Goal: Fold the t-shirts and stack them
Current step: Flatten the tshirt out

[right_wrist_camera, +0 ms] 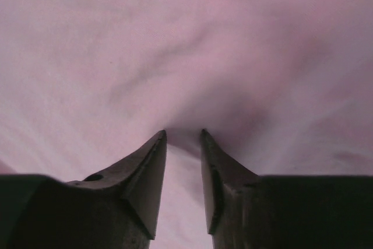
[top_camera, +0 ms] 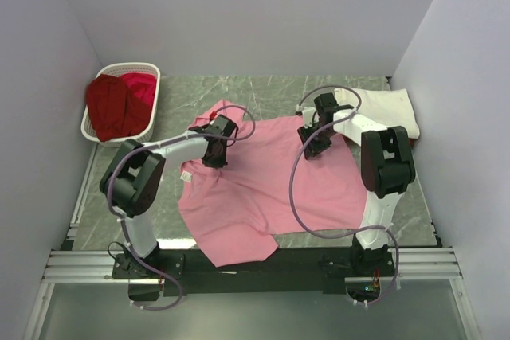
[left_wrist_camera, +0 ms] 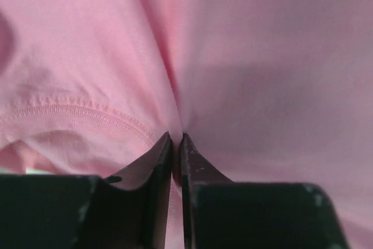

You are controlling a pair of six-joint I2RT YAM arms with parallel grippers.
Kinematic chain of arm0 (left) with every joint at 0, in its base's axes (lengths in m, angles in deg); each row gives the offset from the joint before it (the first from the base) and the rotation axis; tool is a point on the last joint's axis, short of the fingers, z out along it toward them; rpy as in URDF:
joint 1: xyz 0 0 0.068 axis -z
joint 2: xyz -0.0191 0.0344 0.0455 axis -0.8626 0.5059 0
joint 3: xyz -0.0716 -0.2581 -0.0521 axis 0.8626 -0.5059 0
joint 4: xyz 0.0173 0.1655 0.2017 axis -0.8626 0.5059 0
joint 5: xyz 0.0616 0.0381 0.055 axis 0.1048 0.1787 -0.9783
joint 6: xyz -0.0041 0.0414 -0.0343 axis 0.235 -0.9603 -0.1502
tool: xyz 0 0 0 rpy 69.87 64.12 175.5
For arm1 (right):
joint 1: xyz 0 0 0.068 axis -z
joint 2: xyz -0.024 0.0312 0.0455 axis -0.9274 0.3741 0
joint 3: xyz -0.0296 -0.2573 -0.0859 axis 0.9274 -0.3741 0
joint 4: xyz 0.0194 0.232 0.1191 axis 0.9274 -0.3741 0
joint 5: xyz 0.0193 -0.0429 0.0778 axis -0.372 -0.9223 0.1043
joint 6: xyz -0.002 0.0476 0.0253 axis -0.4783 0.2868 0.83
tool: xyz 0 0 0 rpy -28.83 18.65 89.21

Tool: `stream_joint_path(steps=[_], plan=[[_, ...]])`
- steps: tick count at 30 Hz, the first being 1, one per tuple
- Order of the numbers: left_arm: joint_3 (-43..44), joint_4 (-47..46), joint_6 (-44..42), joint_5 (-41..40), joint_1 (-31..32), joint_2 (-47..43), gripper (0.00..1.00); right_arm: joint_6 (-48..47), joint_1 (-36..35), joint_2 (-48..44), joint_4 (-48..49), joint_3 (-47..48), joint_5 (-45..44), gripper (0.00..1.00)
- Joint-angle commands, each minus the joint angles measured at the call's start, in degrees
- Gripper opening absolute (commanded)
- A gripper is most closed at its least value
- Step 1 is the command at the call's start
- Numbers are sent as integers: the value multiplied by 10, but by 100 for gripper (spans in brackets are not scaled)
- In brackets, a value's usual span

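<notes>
One pink shirt (top_camera: 263, 189) lies spread open across the middle of the green marbled bench (top_camera: 239, 89), its lower edge hanging toward the near side between the two arm bases. The left pincer (top_camera: 215, 151) is down on the shirt's far left part, near a sleeve; in the left wrist view, the left pincer (left_wrist_camera: 176, 138) has its jaws drawn almost together with a raised fold of the pink shirt (left_wrist_camera: 262, 56) pinched between their tips. The right pincer (top_camera: 313, 142) is down on the far right part of the same shirt. In the right wrist view, the right pincer (right_wrist_camera: 183, 135) has its jaws a little apart, and the pink shirt (right_wrist_camera: 175, 39) puckers up into creases that run toward the gap; whether the cloth is truly caught there cannot be told. A cream shirt (top_camera: 386, 105) lies folded flat at the far right corner of the bench, just beyond the right arm. At the far left corner stands a white slatted basket (top_camera: 156, 89) holding a dark red shirt (top_camera: 106, 109) and a crimson shirt (top_camera: 140, 89), bunched together and well apart from the pink one.
</notes>
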Motion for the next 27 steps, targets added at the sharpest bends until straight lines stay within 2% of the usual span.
stream_joint_path(steps=[1,4,10,14,15,17,18,21,22,24,25,27], plan=[[-63,40,45,0,-1,-53,13,-4,-15,8,-14,2,0,35],[-114,41,92,25,-2,-112,10,-9,-28,12,-31,2,3,20],[-210,28,182,86,-2,-252,11,-27,-85,8,-71,-14,12,5],[-232,63,207,87,-2,-345,13,-45,-127,-7,-94,-32,19,4],[-229,68,207,88,-2,-361,18,-48,-129,-14,-97,-34,22,6],[-216,75,192,85,-3,-403,32,-60,-126,-42,-109,-28,33,11],[-193,74,183,80,-3,-412,48,-66,-122,-54,-115,-15,37,19],[-125,59,101,77,-18,-405,73,-100,-91,-88,-145,39,72,30],[-104,53,40,88,-29,-392,76,-112,-84,-96,-165,57,83,30],[-47,46,-28,123,-61,-331,77,-141,-62,-100,-176,103,119,33],[-28,45,-98,131,-67,-306,77,-148,-55,-101,-182,116,135,35],[21,48,-161,107,-72,-227,77,-164,-37,-107,-181,142,185,36]])
